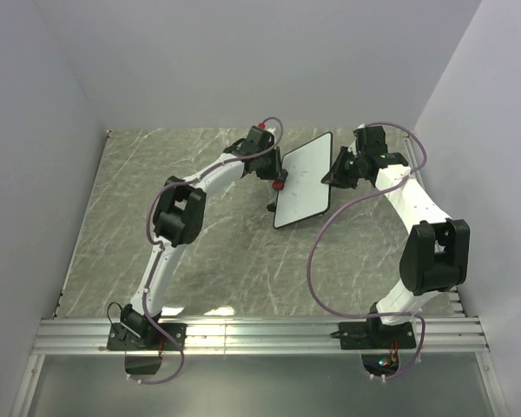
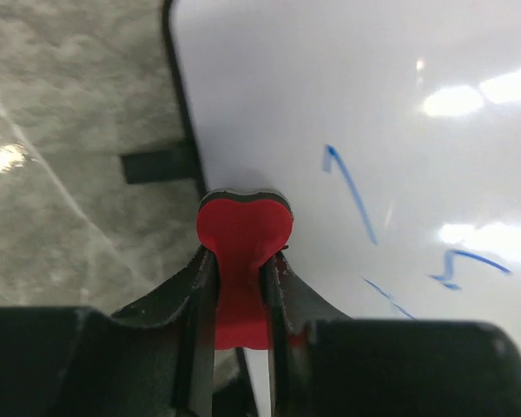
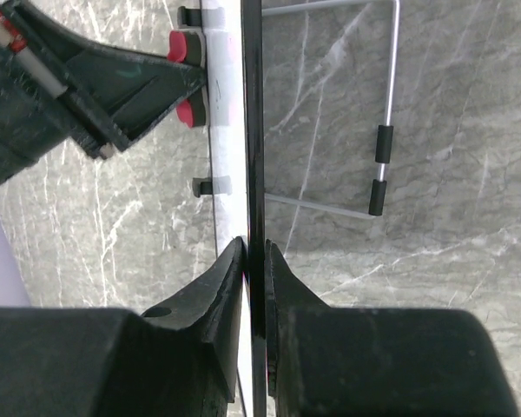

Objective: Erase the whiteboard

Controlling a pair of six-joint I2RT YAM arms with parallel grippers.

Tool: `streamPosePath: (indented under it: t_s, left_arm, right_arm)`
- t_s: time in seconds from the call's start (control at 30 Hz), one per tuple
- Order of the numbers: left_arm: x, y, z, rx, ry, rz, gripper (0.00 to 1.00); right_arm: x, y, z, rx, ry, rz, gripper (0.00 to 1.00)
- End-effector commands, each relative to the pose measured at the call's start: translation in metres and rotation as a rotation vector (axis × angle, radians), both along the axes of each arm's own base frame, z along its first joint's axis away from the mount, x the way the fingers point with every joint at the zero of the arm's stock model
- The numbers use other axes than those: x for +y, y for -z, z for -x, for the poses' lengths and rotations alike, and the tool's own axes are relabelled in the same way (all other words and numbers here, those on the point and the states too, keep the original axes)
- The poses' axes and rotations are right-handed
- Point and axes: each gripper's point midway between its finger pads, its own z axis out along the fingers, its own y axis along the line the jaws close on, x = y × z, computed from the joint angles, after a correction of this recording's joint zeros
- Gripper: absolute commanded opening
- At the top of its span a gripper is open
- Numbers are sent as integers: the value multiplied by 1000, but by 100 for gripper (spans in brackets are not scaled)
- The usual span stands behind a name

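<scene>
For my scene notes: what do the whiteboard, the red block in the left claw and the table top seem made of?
The whiteboard: glossy white coated face, mirroring lamp glare; its rim looks black plastic. The red block, in the left claw: matte, soft-looking, perhaps foam or rubber. The table top: grey marble pattern with white veins, slight sheen; real stone or print: cannot tell.

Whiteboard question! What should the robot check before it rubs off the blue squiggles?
1. Is the right gripper shut on the edge of the whiteboard? ok.
2. Is the left gripper shut on the red eraser? ok.
3. Is the eraser close to the blue marks? ok; in the left wrist view they lie just to its right.
4. Is the eraser's pad pressed on the board? cannot tell.
5. Is the board clean? not ok; blue marks are on it.
</scene>
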Motion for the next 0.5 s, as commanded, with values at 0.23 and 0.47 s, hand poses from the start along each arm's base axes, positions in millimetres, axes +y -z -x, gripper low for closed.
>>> streamPosePath:
  t_s: [0.23, 0.47]
  left_arm:
    - [-85, -124, 93, -45, 223, 387, 0]
    - [-75, -117, 76, -57, 182, 380, 0]
  right_arm:
    - [18, 15, 13, 112, -62, -27, 0]
    - [20, 17, 17, 119, -76, -39, 0]
